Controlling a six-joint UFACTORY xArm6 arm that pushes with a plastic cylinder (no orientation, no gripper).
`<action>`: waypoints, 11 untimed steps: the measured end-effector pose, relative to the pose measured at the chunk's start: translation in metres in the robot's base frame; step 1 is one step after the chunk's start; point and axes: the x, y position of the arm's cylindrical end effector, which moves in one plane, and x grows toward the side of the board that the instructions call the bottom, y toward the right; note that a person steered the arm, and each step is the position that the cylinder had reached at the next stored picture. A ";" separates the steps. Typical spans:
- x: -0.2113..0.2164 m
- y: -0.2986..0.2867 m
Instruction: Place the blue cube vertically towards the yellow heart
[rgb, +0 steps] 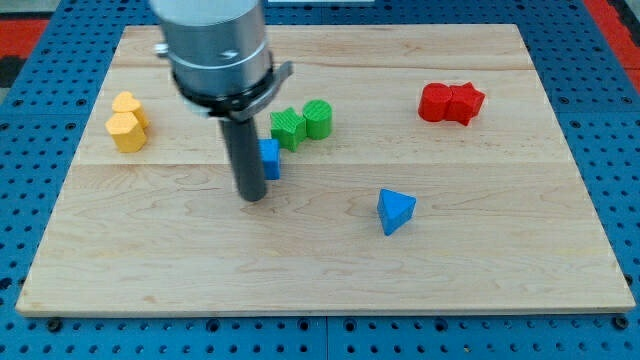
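The blue cube sits near the board's middle, partly hidden behind my rod. My tip rests on the board at the cube's left, just below it and touching or nearly touching it. Two yellow blocks stand at the view's left: a yellow block in front and another yellow block just behind it; which of them is the heart I cannot tell from here.
A green star-like block and a green cylinder stand just above-right of the blue cube. Two red blocks sit together at the upper right. A blue triangular block lies right of centre. The wooden board lies on a blue pegboard.
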 end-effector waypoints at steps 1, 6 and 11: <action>-0.015 0.053; -0.063 -0.099; -0.223 -0.165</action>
